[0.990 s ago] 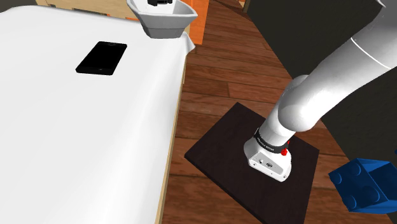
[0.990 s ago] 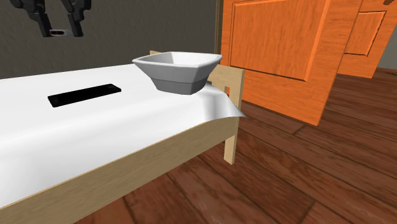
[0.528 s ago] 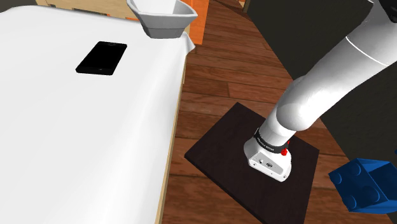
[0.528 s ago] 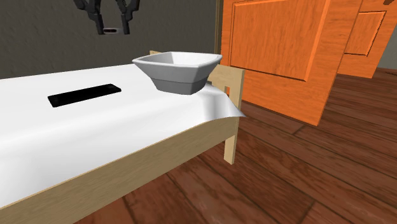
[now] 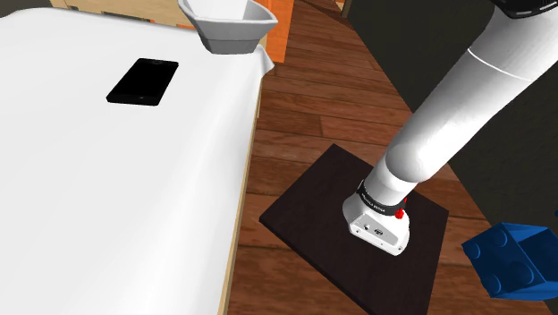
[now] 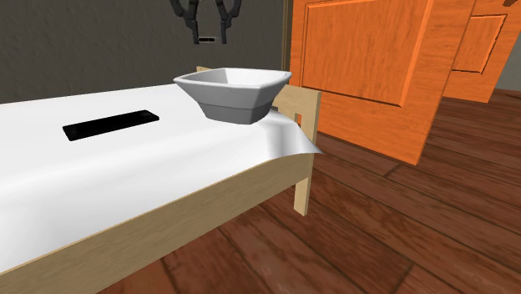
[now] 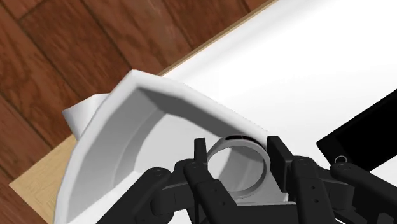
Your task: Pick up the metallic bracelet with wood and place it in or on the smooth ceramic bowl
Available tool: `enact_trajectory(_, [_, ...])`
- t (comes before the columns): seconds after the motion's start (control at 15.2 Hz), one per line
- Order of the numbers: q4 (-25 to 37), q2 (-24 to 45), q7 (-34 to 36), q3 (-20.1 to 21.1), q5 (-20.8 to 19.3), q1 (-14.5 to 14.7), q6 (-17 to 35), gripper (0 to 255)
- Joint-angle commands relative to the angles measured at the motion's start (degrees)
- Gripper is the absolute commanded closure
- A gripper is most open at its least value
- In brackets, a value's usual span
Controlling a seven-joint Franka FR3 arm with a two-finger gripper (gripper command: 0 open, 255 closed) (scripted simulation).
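Observation:
The bracelet [image 7: 236, 167] is a pale grey ring, and my gripper [image 7: 237, 153] is shut on it, one black finger on each side. In the second exterior view the gripper [image 6: 207, 23] hangs above the far rim of the bowl [image 6: 234, 92], with the bracelet [image 6: 206, 39] at its tips. The bowl is white with angled sides and stands on the white table's [image 6: 125, 175] corner. In the wrist view the bowl [image 7: 121, 153] lies directly under the held ring. The shoulder view has the bowl [image 5: 228, 25] at its top edge.
A flat black phone [image 5: 143, 80] [image 6: 110, 125] lies on the table beside the bowl. An orange wooden door [image 6: 376, 58] stands behind the table's corner. On the wood floor are the arm's dark base plate [image 5: 322, 224] and a blue block [image 5: 514, 259].
The gripper has carried the bracelet towards the second exterior view's right, from over the phone's side to above the bowl. The arm's upper link has swung along in the shoulder view.

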Motion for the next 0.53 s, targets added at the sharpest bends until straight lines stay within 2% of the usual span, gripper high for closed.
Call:
enact_trajectory(0.0, [3.1,2.7,-2.1,-1.0,-0.7,-0.9,-0.4,255])
enact_trajectory(0.46, [17.8,14.1,-9.1,-4.2,-2.5,-4.2,-3.9,255])
